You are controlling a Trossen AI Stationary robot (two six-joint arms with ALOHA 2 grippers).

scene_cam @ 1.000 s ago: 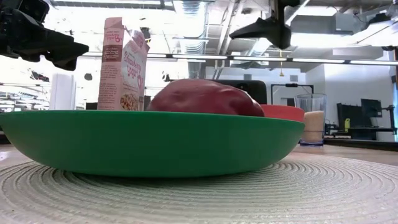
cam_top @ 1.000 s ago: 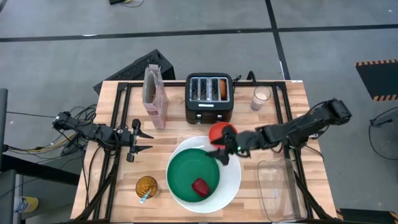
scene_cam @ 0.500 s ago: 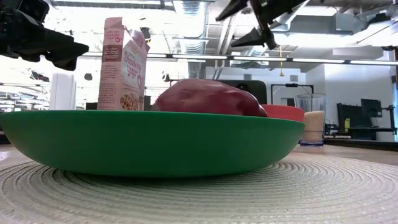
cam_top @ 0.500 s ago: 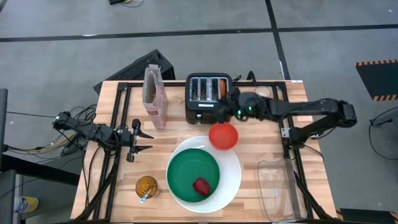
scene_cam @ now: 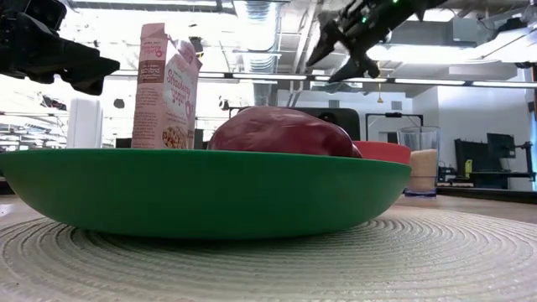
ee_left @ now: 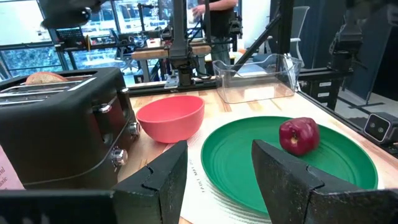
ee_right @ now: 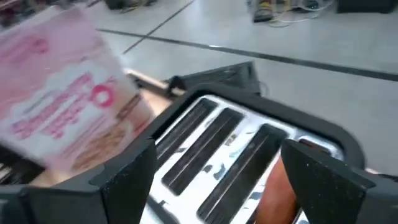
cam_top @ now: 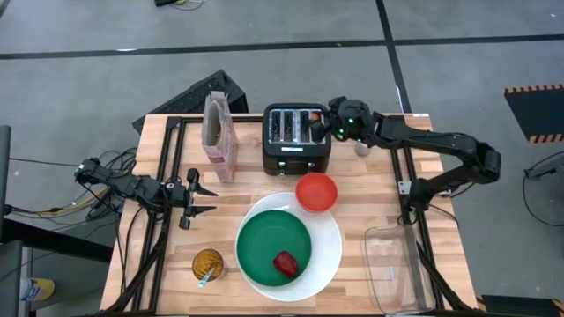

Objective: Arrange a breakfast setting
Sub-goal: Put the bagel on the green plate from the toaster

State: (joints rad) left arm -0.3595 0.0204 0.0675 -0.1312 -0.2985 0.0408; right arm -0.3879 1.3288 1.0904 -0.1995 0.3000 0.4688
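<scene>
The right gripper (cam_top: 319, 128), fingers apart, hangs over the black toaster (cam_top: 296, 138), where one bagel half (ee_right: 278, 186) sits in a slot (left gripper (cam_top: 202, 199) also apart, waiting near one cereal box (cam_top: 219, 136)).

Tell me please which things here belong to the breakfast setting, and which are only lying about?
Belong:
white plate
green plate
red fruit
red-orange bowl
cereal box
bagel half in the toaster, right gripper above it

Lying about:
clear container
amber cup
glass
</scene>
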